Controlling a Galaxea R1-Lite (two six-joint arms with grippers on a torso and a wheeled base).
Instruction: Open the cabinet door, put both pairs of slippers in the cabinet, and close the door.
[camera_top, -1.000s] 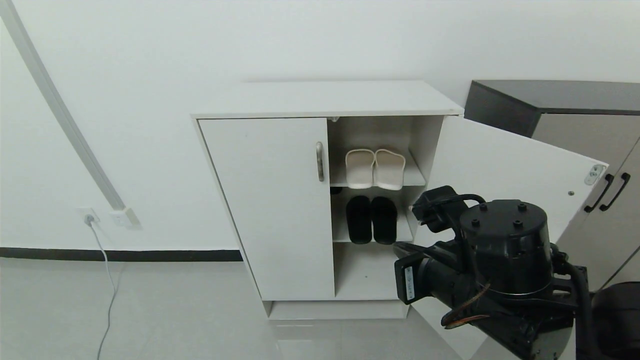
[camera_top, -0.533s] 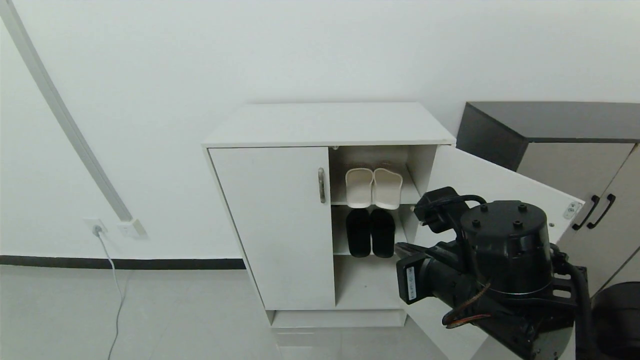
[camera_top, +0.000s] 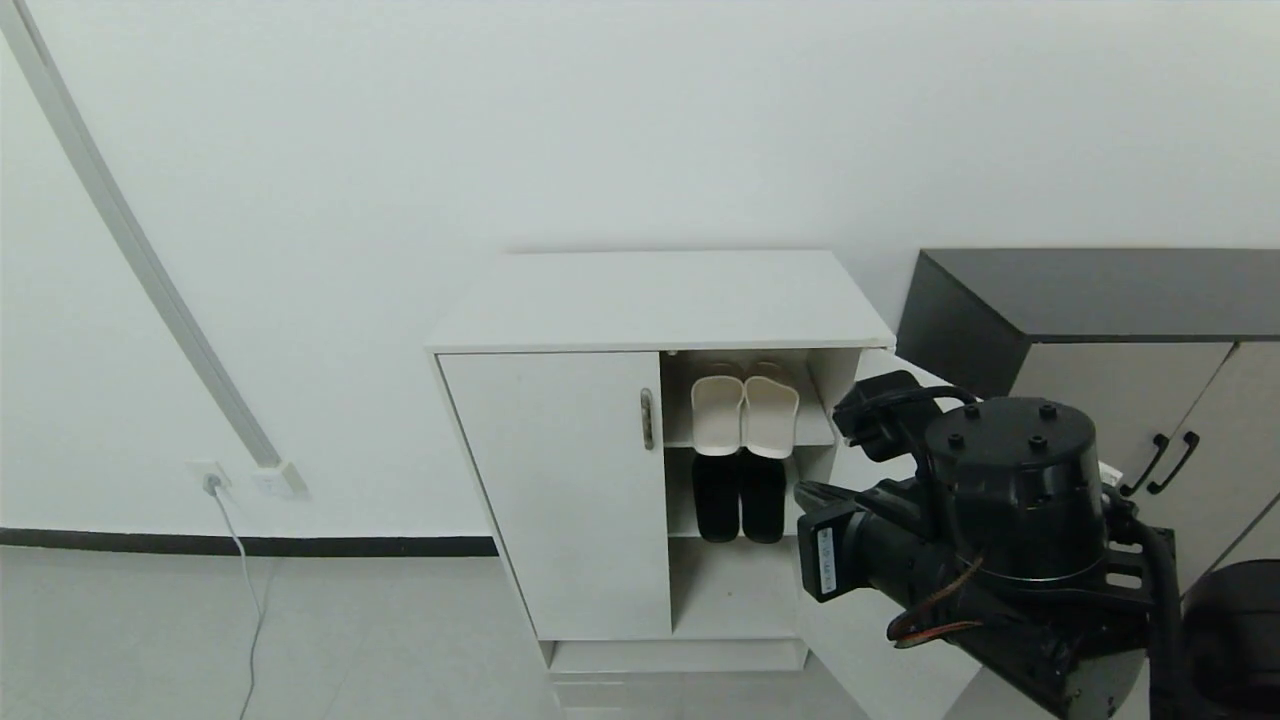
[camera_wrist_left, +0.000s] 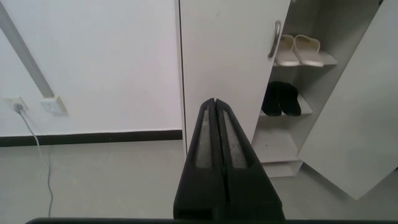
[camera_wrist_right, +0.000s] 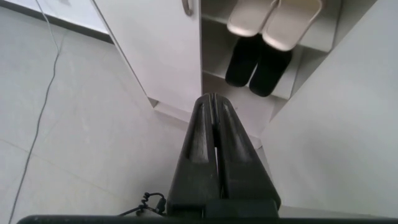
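The white cabinet (camera_top: 660, 300) stands against the wall, its left door (camera_top: 560, 490) shut. Its right door (camera_wrist_left: 360, 124) is swung open to the right, partly behind my right arm (camera_top: 1000, 520). A white pair of slippers (camera_top: 745, 415) lies on the upper shelf and a black pair (camera_top: 740, 495) on the shelf below. My left gripper (camera_wrist_left: 214, 102) is shut and empty, held back from the shut door (camera_wrist_left: 224, 56). My right gripper (camera_wrist_right: 214, 98) is shut and empty, in front of the open compartment, below the black slippers (camera_wrist_right: 258, 62) and white slippers (camera_wrist_right: 273, 18).
A grey cabinet with a dark top (camera_top: 1100, 295) and black handles (camera_top: 1165, 462) stands right of the open door. A wall socket with a hanging cable (camera_top: 212, 484) is at the left. Bare tiled floor (camera_top: 300, 640) spreads before the cabinet.
The whole head picture has shifted: the cabinet now sits lower and smaller, so the camera has drawn back. Slippers and doors stand as before; the right arm keeps its place in the picture.
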